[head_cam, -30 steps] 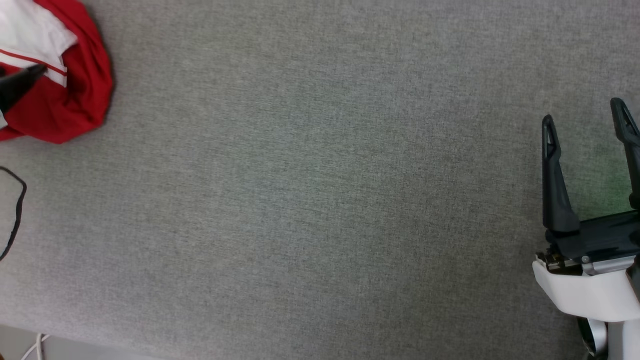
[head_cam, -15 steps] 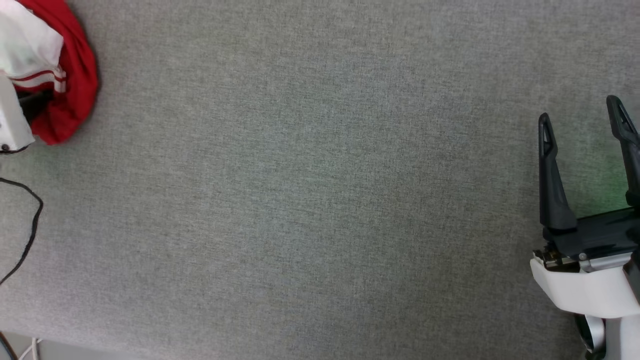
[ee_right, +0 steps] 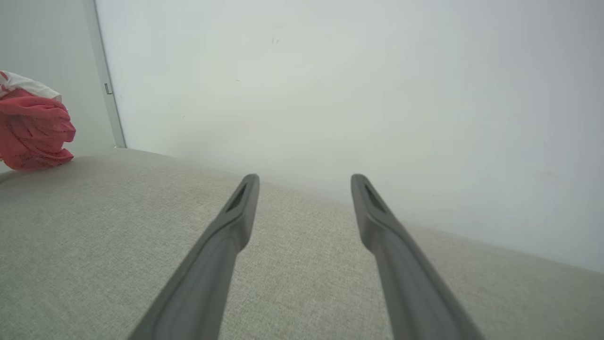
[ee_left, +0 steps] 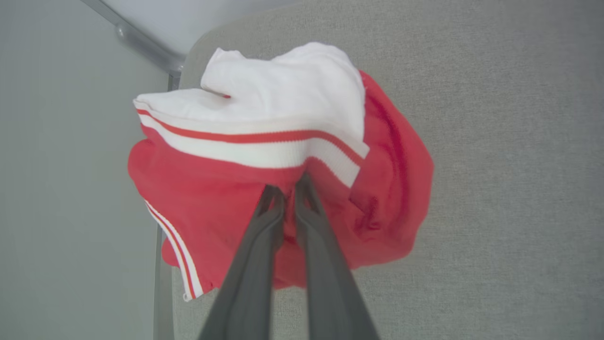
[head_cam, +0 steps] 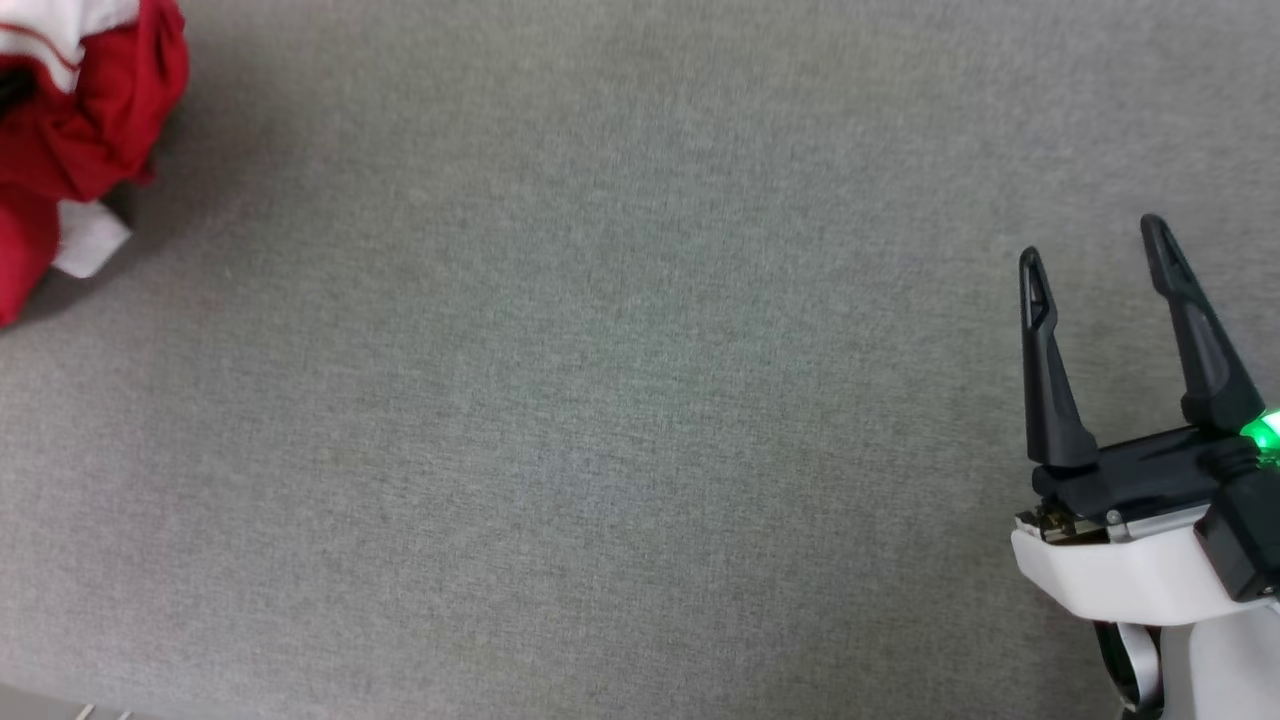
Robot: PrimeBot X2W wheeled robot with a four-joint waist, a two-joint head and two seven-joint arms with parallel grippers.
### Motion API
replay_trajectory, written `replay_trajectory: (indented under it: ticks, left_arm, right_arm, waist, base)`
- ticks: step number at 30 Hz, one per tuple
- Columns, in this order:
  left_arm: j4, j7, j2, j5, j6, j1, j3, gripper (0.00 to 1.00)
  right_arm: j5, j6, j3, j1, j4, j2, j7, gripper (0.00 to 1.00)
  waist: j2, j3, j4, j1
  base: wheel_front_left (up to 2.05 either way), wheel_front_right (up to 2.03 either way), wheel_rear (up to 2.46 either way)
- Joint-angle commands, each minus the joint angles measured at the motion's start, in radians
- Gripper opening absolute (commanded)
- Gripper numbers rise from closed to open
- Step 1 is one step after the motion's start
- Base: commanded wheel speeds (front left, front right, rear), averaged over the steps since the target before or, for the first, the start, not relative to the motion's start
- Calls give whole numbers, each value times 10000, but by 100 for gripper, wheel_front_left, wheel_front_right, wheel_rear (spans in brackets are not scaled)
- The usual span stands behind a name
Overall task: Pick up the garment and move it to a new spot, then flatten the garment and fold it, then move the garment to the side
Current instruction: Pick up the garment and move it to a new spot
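At the grey surface's corner, the left claw pinches one garment.

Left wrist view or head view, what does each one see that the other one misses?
Left wrist view: the left gripper pinching the red cloth of the T-shirt just under its striped trim, plus the edge of the table. Head view: the right gripper, open over the table, with a green light on it. Both: the red-and-white T-shirt and the grey table.
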Motion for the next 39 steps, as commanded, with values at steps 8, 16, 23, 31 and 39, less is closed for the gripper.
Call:
replay_trajectory:
  ticks: [8, 16, 23, 31, 39]
  left_arm:
    - [-2020, 420, 33, 381, -5, -1416, -1051, 0]
    - [-3859, 890, -1126, 531, 0, -3005, -2546, 0]
    - [-4615, 813, -2009, 278, 0, -3766, -3615, 0]
    - [-4948, 354, -2556, 74, 0, -3490, -4881, 0]
    - [-3727, -415, -3440, 249, 0, -2069, -6089, 0]
  right_arm:
    - [589, -7, -50, 380, 297, 95, -21, 100]
    - [1262, -7, -108, 629, 537, 98, -21, 100]
    - [1480, -7, -175, 763, 613, 100, -21, 100]
    - [1619, -5, -313, 665, 640, 100, -21, 100]
    - [1587, -7, -156, 452, 740, 96, -21, 100]
  waist:
    - [0, -1352, -562, 0]
    - [0, -2332, -1597, 0]
    - [0, -2544, -2357, 0]
    - [0, -2255, -2950, 0]
    - [0, -1714, -3359, 0]
  base:
    - [0, 0, 0]
    - [0, 0, 0]
    - [0, 0, 0]
    - [0, 0, 0]
    - [0, 0, 0]
